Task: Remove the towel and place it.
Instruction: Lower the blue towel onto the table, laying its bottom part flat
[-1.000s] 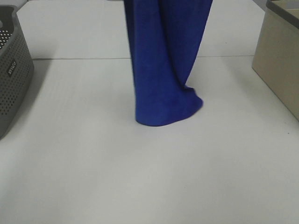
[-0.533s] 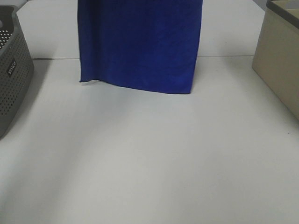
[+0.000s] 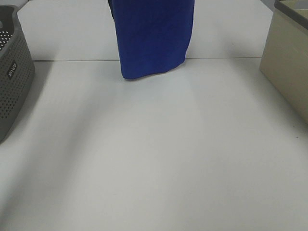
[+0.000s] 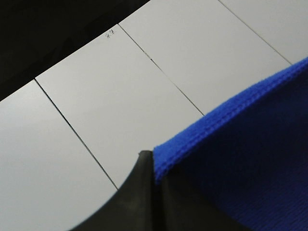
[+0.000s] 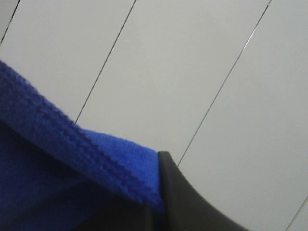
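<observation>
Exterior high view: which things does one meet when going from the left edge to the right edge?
Grey perforated basket → hanging blue towel → beige box.

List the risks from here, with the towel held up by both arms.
1. The left end effector and right end effector each appear to pinch the towel only at its hem; so thin a grip could slip.
2. The cloth hangs bunched and narrow, so it may land creased on the table.
</observation>
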Controlling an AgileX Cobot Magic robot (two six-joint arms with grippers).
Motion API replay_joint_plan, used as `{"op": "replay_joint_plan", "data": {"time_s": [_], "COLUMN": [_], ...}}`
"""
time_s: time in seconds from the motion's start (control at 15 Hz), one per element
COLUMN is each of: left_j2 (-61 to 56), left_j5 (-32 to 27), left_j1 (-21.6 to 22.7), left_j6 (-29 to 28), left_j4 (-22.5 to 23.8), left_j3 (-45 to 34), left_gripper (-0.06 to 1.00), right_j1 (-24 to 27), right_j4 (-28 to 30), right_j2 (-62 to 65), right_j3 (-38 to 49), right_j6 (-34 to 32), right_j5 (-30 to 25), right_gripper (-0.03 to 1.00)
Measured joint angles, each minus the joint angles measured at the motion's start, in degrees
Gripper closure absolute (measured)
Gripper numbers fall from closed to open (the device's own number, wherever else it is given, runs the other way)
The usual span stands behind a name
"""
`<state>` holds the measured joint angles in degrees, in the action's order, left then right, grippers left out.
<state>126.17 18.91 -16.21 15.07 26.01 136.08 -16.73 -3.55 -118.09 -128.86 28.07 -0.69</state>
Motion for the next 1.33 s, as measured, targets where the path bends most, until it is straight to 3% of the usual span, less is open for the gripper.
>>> {"op": "replay_joint_plan", "data": {"time_s": [0.4, 1.0, 1.33], "left_j2": [4.93, 4.98, 4.93], "left_j5": [-0.57, 3.95, 3.9], "left_j1": [2.35, 4.13, 4.13], "left_j6": [1.26, 3.38, 5.16], "left_j4": [0.29, 0.17, 0.17], "left_j3": [1.6, 3.21, 5.79], "left_gripper": [0.94, 0.94, 0.94], "right_j1": [0.0, 0.4, 0.4], "right_j4": [-0.34, -0.34, -0.17], "right_j2": [-5.73, -5.84, -5.84], "right_j3": [-2.86, -2.86, -2.86], "right_j6": [0.0, -0.17, -0.63], "right_j5": [0.69, 12.2, 14.61], "right_gripper": [0.95, 0.95, 0.95]}}
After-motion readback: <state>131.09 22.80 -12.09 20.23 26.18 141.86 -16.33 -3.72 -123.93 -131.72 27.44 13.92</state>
